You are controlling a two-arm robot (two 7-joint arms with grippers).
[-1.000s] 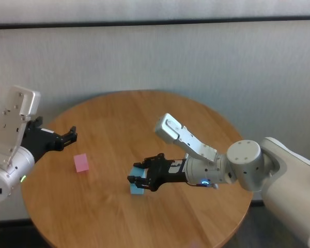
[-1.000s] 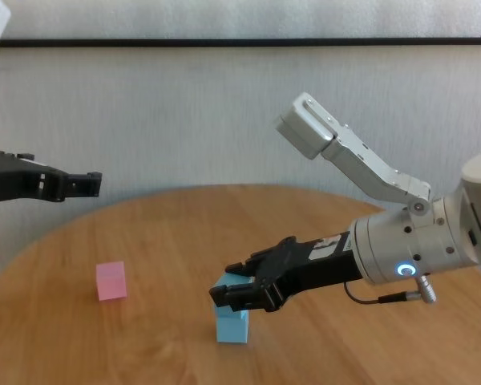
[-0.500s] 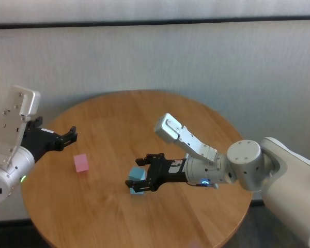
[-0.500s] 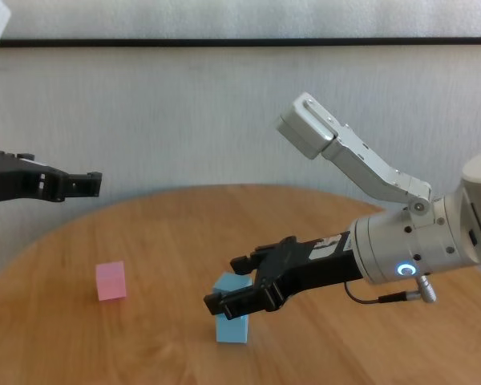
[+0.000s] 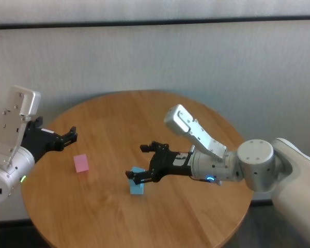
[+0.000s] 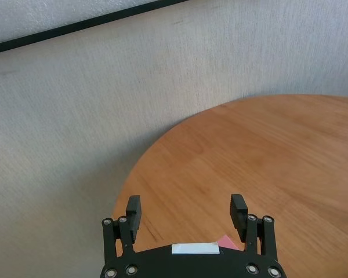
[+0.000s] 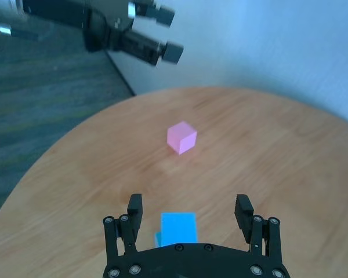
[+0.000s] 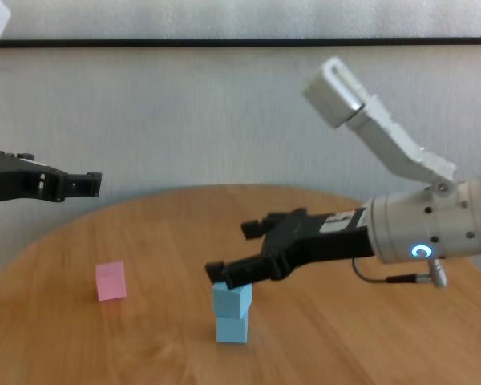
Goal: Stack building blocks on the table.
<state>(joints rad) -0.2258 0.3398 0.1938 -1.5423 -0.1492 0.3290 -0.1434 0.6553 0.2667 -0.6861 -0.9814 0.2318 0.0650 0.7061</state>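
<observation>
Two light blue cubes stand stacked near the table's [image 5: 186,113] middle front: the upper cube [image 8: 231,297] sits slightly turned on the lower cube [image 8: 232,328]. The stack also shows in the head view [image 5: 137,180] and the right wrist view [image 7: 178,227]. My right gripper [image 8: 230,249] is open and empty, just above and behind the stack, not touching it. The pink cube [image 5: 81,163] lies alone to the left; it also shows in the chest view [image 8: 111,281]. My left gripper [image 5: 72,133] is open and hovers over the table's left edge.
A pale wall runs behind the round table [image 8: 144,233]. The right forearm [image 8: 417,241] reaches in from the right above the table. Bare wood lies between the pink cube [image 7: 181,137] and the stack.
My right gripper opened, let go of the upper blue cube and rose up and back from the stack. The cube stays on the lower one. The left arm has not moved.
</observation>
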